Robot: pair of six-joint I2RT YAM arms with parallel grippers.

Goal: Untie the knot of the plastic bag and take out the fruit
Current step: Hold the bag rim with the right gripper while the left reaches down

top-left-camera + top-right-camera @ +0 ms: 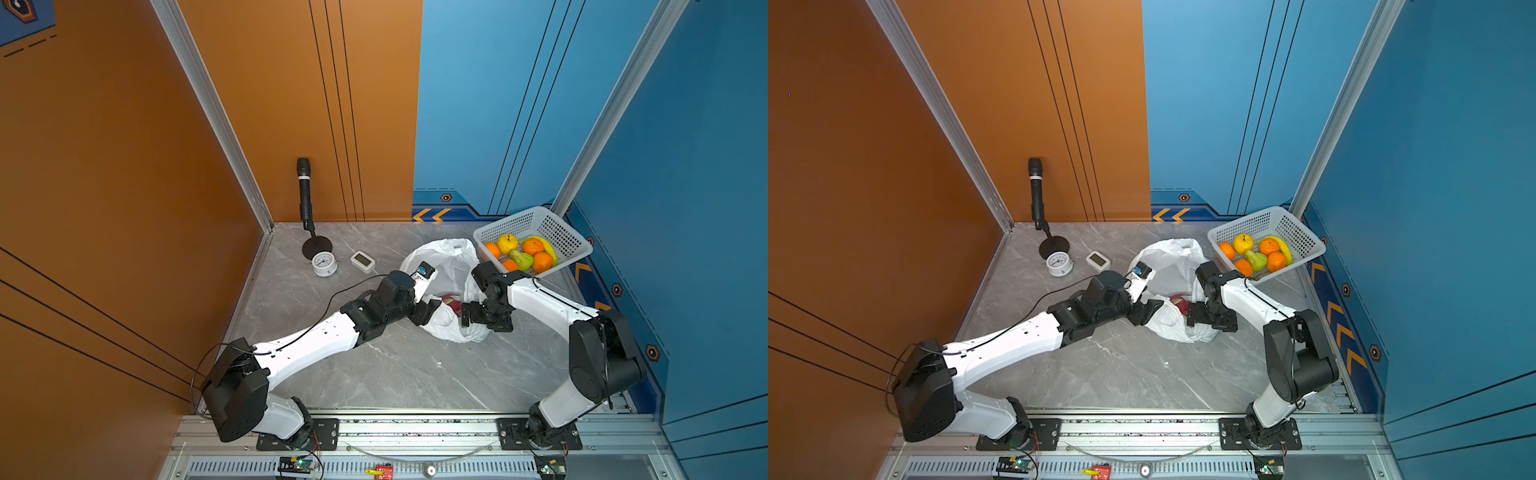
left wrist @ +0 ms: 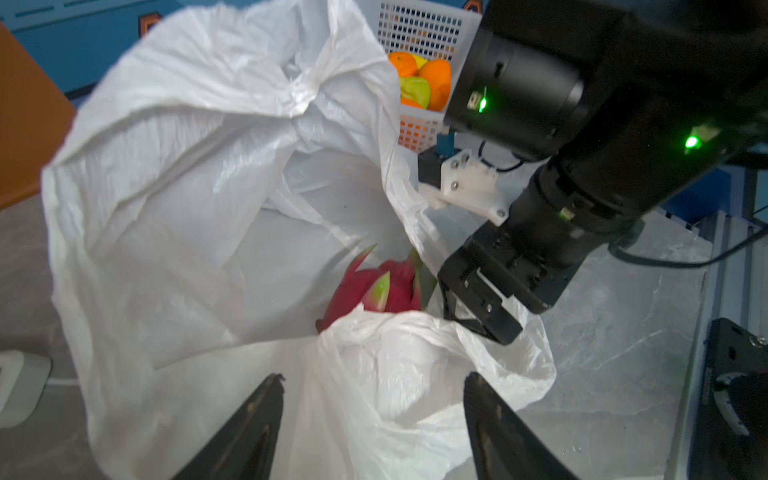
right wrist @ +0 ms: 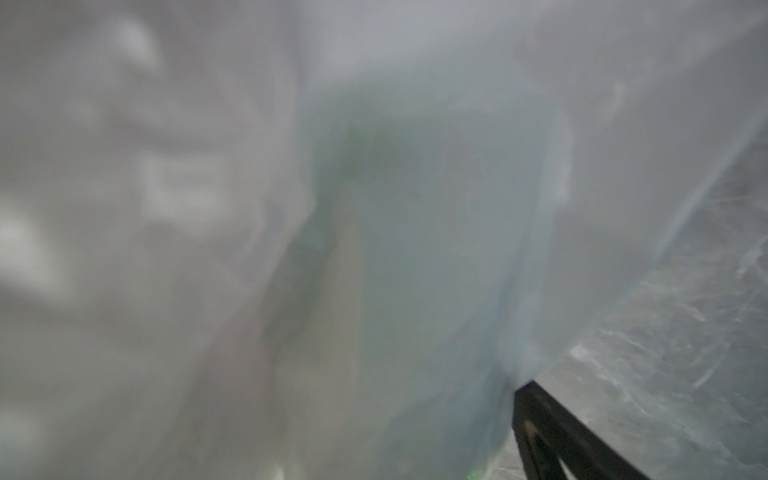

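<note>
Both spread open, nothing clamped, the left gripper (image 2: 373,376) is above the plastic bag and the right gripper is set at its rim, seemingly to expose the dragon fruit (image 2: 365,286).

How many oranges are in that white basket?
4 oranges in the white basket: one by its left wall, one beside the banana, two near its front edge. Others may hide underneath.

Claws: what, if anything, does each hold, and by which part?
Nothing is gripped. The left claw is open in the air above the bag; the right claw is open too, at the bag's rim.
</note>
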